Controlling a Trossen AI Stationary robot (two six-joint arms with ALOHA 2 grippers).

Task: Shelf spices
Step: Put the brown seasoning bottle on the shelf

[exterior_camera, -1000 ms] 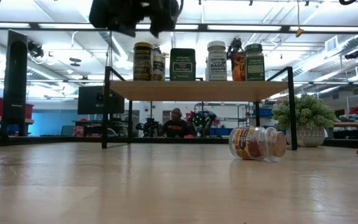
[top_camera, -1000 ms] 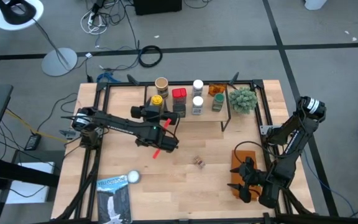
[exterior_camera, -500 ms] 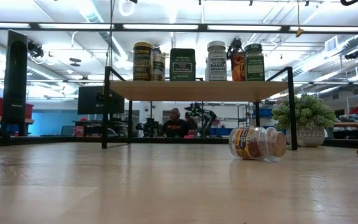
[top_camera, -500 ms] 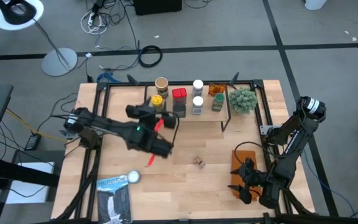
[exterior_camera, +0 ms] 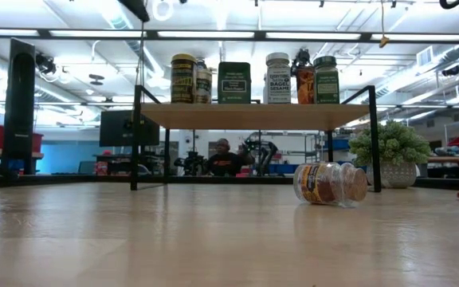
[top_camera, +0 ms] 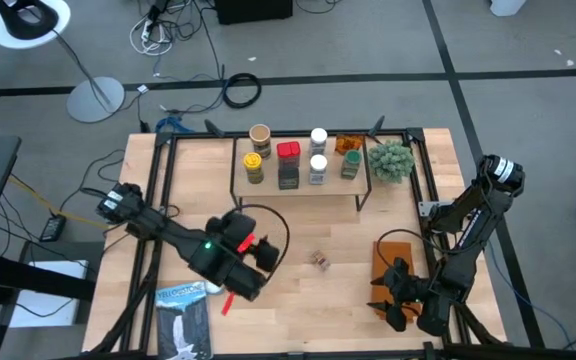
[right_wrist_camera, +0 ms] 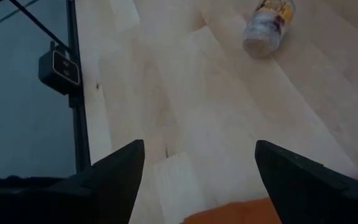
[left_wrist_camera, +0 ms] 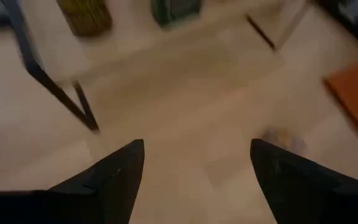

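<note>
Light wood carries most spices [exterior_camera: 253, 78] already: we see eight upright in two rows on the shelf [top_camera: 298, 188] by the tabletop's far edge, leaving one clear jar [top_camera: 319, 260] on its side mid-table, probably next. Our left gripper [top_camera: 230, 290] hangs wide and empty just left of the table's centre; the right gripper [top_camera: 393, 300] waits spread over the orange cloth [top_camera: 390, 255]

Wooden tabletop [top_camera: 308, 225] framed by black rails. Green potted plant [top_camera: 391, 159] set at far right. Orange folded cloth [top_camera: 388, 255] laid near right edge. Blue-and-white booklet [top_camera: 183, 318] at near left, white ball [top_camera: 214, 285] just beside it. Seated person [exterior_camera: 225, 159] seen in room behind.
</note>
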